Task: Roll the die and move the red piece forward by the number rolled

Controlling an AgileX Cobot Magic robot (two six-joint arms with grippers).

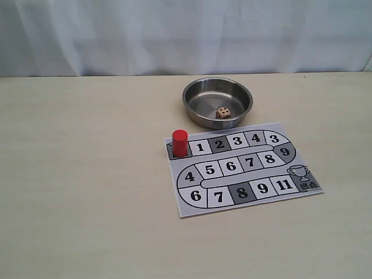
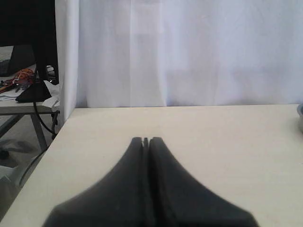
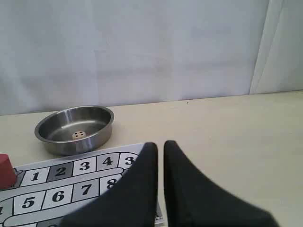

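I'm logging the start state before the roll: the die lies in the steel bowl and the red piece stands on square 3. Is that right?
Not quite. The red piece stands on the grey end square of the board, just left of square 1, not on square 3. The exterior view shows this. The die does lie in the steel bowl.

We see bright, soft, even light over the pale desk (image 1: 87,174), with faint, short shadows. The steel bowl (image 1: 203,119) shows mild glare inside. Close to the lens, the left claw (image 2: 146,140) and the right claw (image 3: 160,145) are dark and blurred; the exterior view is sharp.
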